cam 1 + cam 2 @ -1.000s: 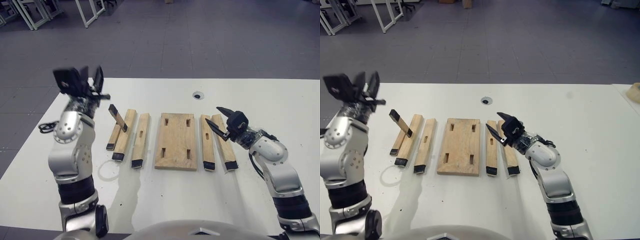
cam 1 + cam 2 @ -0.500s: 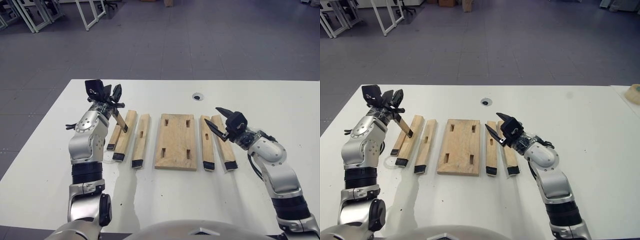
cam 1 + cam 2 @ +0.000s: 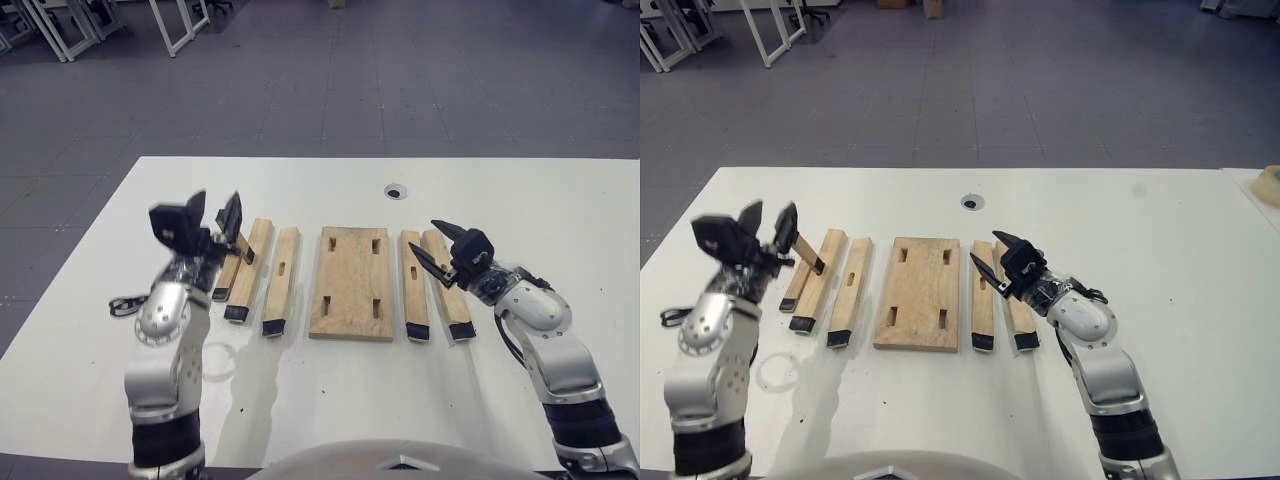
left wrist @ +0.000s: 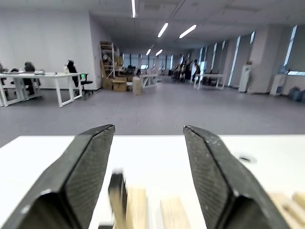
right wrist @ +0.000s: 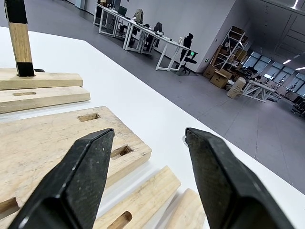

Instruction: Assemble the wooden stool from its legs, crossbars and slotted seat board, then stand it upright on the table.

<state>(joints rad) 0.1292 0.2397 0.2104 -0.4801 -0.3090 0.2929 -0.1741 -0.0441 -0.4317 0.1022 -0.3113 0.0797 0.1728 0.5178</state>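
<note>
A thin ring (image 3: 213, 362) lies flat on the white table (image 3: 330, 400), closest to the robot, on its left side. A dark cable (image 3: 122, 304) hangs from the left arm.

The wood comes next, all in a row. The seat board (image 3: 351, 282) lies flat in the middle with its four slots facing up. Two left legs (image 3: 281, 279) lie side by side to its left. Two right legs (image 3: 447, 285) lie side by side to its right. A short bar (image 3: 222, 283) lies at the far left of the row.

The right gripper (image 3: 425, 240) hangs over the right legs, just beside the seat board. It is wide open and has nothing in it.

The left gripper (image 3: 210, 220) is up off the table, past the short bar. It is wide open too, with nothing in it. A stick (image 3: 240, 245) stands tilted in a slot of the outer left leg. Its black top is just beside this gripper. I cannot tell if they touch.

Farther back there is a small round hole (image 3: 397, 190) in the table. Beyond the table are a grey floor and white desks (image 3: 70, 25).
</note>
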